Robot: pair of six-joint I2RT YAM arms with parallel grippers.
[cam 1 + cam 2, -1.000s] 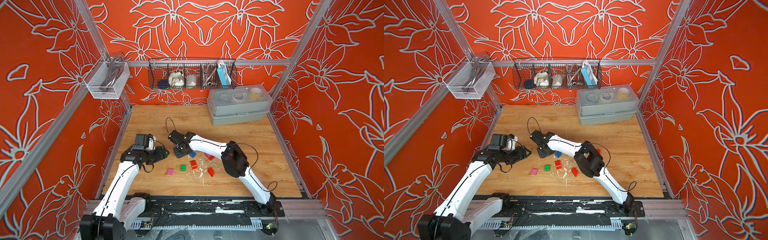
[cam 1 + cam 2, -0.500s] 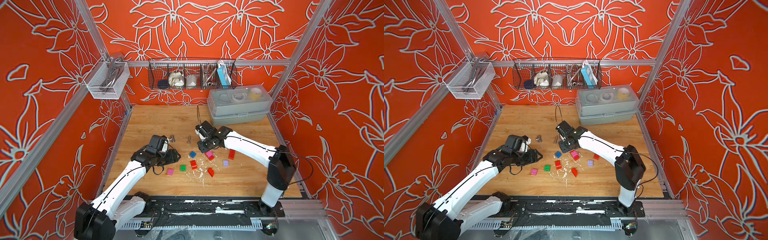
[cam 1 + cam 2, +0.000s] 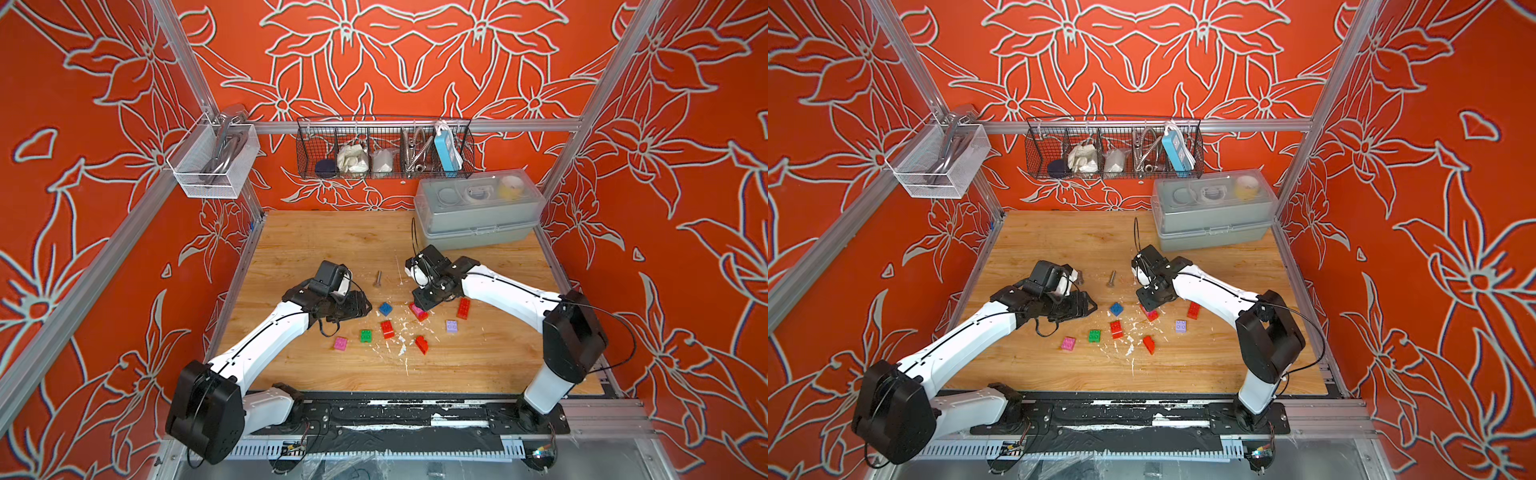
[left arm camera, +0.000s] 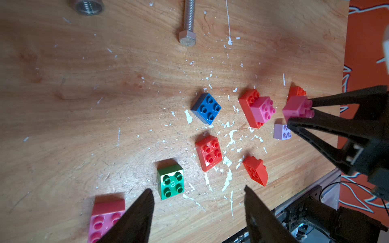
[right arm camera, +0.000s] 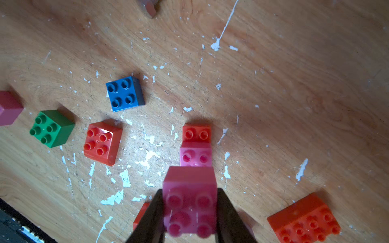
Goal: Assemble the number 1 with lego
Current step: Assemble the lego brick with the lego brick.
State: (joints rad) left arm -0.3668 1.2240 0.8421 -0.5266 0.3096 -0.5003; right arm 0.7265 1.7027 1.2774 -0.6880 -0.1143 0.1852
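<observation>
My right gripper (image 5: 189, 190) is shut on a pink lego brick (image 5: 189, 202), held studs up just above a long red brick (image 5: 196, 133) that carries another pink brick (image 5: 195, 156). In a top view that stack (image 3: 417, 311) lies under the right gripper (image 3: 424, 300). My left gripper (image 4: 197, 189) hovers open and empty over the wood, beside the green brick (image 4: 171, 182) and a pink brick (image 4: 105, 216). A blue brick (image 4: 206, 108), a red square brick (image 4: 208, 152), a red sloped piece (image 4: 255, 170), a lilac brick (image 4: 281, 131) and a long red brick (image 5: 305, 221) lie loose.
A grey bolt (image 3: 377, 279) lies behind the bricks, with a threaded nut (image 4: 89, 6) to its left. A grey lidded box (image 3: 478, 212) stands at the back right. A wire basket (image 3: 384, 149) and a white mesh basket (image 3: 212, 162) hang on the walls. White flecks litter the wooden table (image 3: 332, 241).
My right arm has swung from the left-middle of the table to the right and now holds the pink brick over the stack. My left gripper has moved right, toward the bricks.
</observation>
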